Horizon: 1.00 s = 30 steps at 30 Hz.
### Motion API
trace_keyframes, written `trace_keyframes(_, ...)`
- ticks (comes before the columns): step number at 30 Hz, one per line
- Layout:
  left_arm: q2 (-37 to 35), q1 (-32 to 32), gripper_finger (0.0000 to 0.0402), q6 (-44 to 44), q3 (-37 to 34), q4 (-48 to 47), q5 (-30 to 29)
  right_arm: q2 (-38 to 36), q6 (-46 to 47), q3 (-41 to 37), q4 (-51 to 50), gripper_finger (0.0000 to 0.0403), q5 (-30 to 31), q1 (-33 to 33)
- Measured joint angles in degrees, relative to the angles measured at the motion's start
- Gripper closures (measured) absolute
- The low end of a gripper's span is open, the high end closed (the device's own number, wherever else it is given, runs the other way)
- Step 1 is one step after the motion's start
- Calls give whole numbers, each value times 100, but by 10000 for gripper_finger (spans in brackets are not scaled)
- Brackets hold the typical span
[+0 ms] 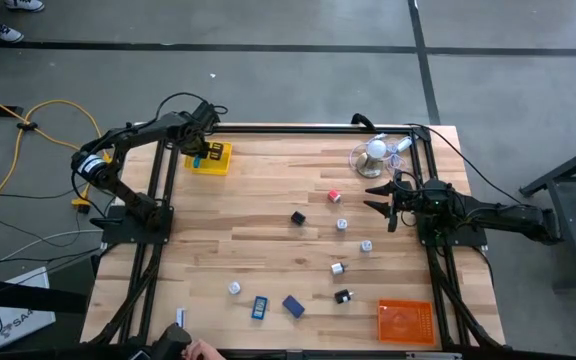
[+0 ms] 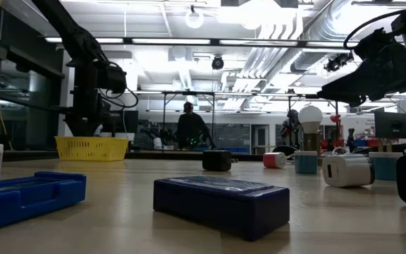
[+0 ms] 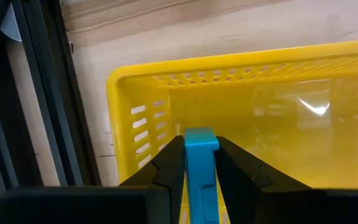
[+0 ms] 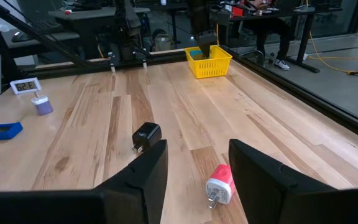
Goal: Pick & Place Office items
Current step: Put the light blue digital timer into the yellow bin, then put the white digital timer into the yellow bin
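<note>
- A bright yellow perforated tray [image 3: 241, 112] sits on the pale wood-grain table [image 1: 268, 210].
- The black left gripper [image 3: 201, 171] clamps a teal stick [image 3: 201, 168].
- An orange tray [image 1: 405, 321] lies at the table's opposite corner.
- A dark navy block [image 2: 220, 203] and a brighter blue block [image 2: 27, 197] fill the low view's foreground.
- A red-and-white plug-like piece [image 4: 219, 184] and a black bit [image 4: 145, 136] lie ahead of the black right gripper [image 4: 197, 168].
- A white ball-shaped object [image 1: 376, 150] rests in a clear wiry tangle.

Partly legible lettering on the white board beside the table, and numbers on a small display on the table.
</note>
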Motion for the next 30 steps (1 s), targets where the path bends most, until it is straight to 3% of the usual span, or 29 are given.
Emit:
trace_keyframes(5,0,0,298,2,0,-5,0,1,1,-2,0,245,0,0)
trace_keyframes(21,-15,0,295,5,0,-23,78,1,1,-2,0,245,0,0)
trace_keyframes(30,-651,0,294,172,0,-21,116,1,-1,-2,0,245,0,0)
